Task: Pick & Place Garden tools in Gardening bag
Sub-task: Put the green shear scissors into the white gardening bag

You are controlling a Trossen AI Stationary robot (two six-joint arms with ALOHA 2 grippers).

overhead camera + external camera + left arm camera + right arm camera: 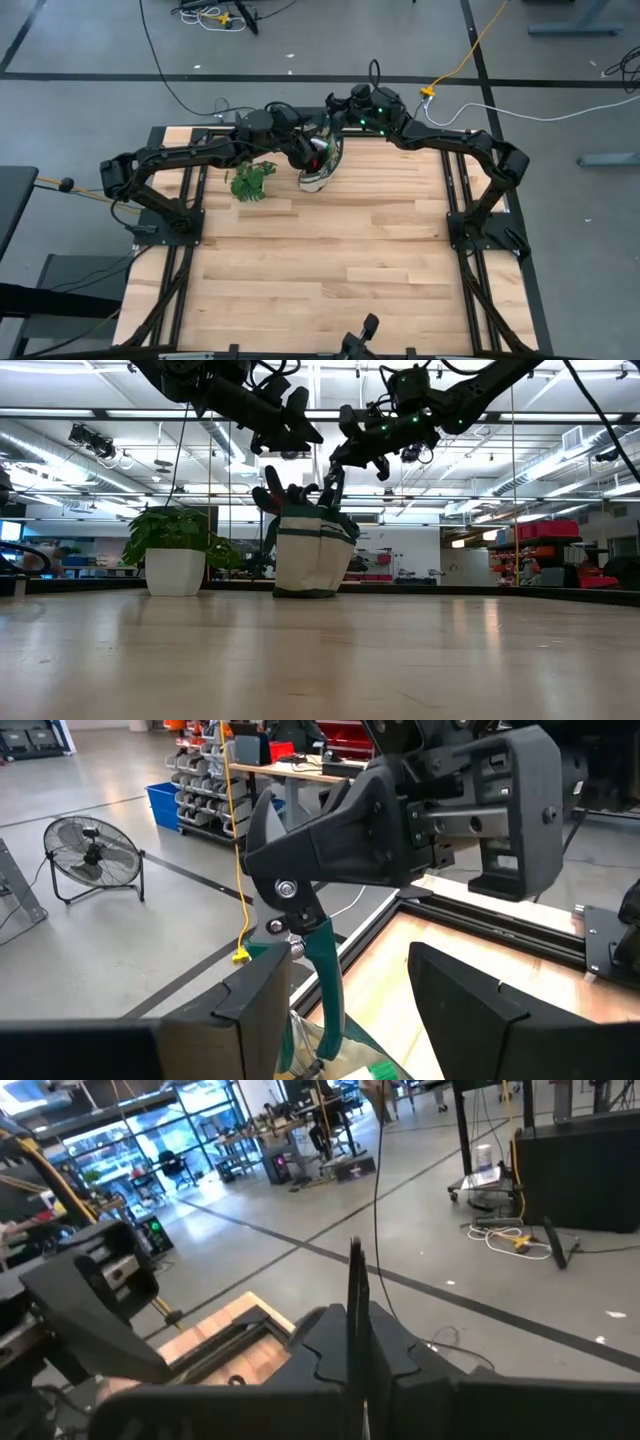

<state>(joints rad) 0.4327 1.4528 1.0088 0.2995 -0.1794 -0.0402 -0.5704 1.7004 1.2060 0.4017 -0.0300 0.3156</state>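
Observation:
The beige gardening bag [313, 555] with green trim stands on its base at the table's far middle [322, 178]. Dark tool handles and a red glove [268, 496] stick out of its top. My right gripper [289, 910] hovers above the bag's right side [343, 452] and is shut on green-handled pruning shears. My left gripper [350, 1020] is open just above the bag's left side [292, 426], with nothing between its fingers. It faces the right gripper closely. My right gripper pinches the green-handled pruning shears by the blade end between its two shut fingers. It comes in about level from the table's right side. The shears' green handles hang down from the fingers to the bag, and the blade's edge [355, 1280] stands up between them. The bag's base stays on the table.
A leafy green plant in a white pot [175, 555] stands left of the bag [252, 182]. The wooden tabletop [330, 270] stretches toward the near edge. Black frame rails [455, 215] run along both sides.

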